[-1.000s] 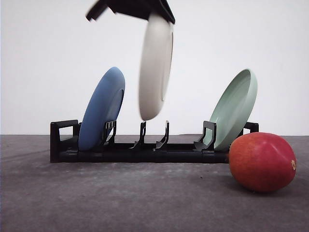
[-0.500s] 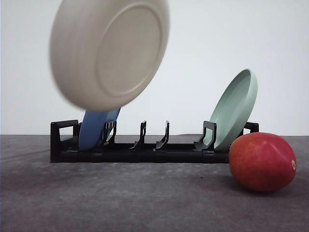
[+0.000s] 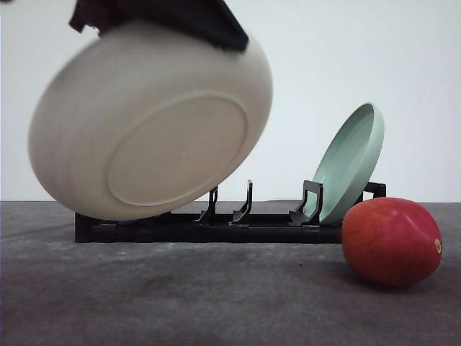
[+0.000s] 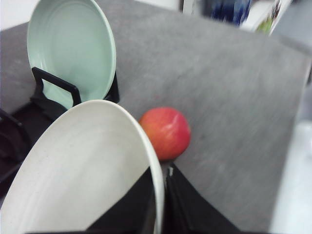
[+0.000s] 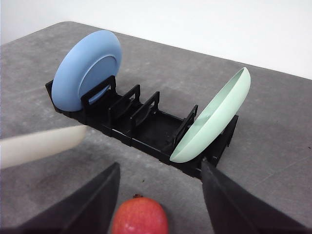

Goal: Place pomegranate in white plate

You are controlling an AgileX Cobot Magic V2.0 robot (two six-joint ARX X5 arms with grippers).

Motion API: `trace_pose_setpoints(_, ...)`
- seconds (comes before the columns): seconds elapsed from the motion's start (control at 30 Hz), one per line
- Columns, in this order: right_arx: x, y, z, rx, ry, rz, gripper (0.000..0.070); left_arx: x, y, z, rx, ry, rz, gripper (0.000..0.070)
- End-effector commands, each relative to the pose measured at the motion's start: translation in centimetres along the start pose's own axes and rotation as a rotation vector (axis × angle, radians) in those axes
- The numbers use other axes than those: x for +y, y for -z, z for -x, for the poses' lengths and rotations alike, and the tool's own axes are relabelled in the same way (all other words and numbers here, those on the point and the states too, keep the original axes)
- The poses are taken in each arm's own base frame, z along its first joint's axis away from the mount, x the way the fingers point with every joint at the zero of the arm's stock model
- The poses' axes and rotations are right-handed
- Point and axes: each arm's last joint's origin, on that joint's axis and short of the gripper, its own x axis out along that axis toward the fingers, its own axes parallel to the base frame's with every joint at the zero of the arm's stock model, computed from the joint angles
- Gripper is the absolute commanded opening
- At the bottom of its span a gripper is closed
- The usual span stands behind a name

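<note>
1. Left gripper is clamped on the rim of the white plate, holding it tilted in the air above the table; I'd say it needs laying flat next.
2. Right gripper hangs with jaws apart near the pomegranate.
3. The fruit is round, red with orange blush, resting on the table just beside the green plate in the black rack.

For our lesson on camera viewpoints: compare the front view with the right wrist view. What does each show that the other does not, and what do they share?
Front view alone: the underside of the white plate, tilted and held off the table by the left gripper. Right wrist view alone: the blue plate upright in the black rack, and the open right gripper. Both: the pale green plate leaning in the rack and the pomegranate lying on the table.
</note>
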Motion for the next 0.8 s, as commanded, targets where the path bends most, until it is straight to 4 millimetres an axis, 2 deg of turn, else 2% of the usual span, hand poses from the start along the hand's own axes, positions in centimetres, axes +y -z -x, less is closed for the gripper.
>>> trace_pose_setpoints(0.0, 0.1, -0.5, 0.2, -0.021, -0.003, 0.005, 0.0337, -0.4, 0.2, -0.8, 0.015, -0.019, -0.14, 0.001)
trace_pose_setpoints(0.2, 0.1, -0.5, 0.2, -0.02, -0.003, 0.005, 0.0337, -1.4, 2.5, -3.6, 0.156, -0.087, -0.203, 0.001)
trace_pose_setpoints(0.33, 0.1, -0.5, 0.2, -0.021, -0.003, 0.005, 0.0337, -2.1, 3.3, -5.0, 0.167, -0.1, -0.217, 0.001)
trace_pose_setpoints(0.5, 0.1, -0.5, 0.2, -0.02, -0.002, 0.005, 0.0337, -2.7, 4.1, -6.6, 0.162, -0.1, -0.233, 0.001)
trace_pose_setpoints(0.77, 0.1, -0.5, 0.2, -0.021, -0.002, 0.005, 0.0337, -3.0, 6.6, -8.5, 0.266, -0.087, -0.294, 0.001)
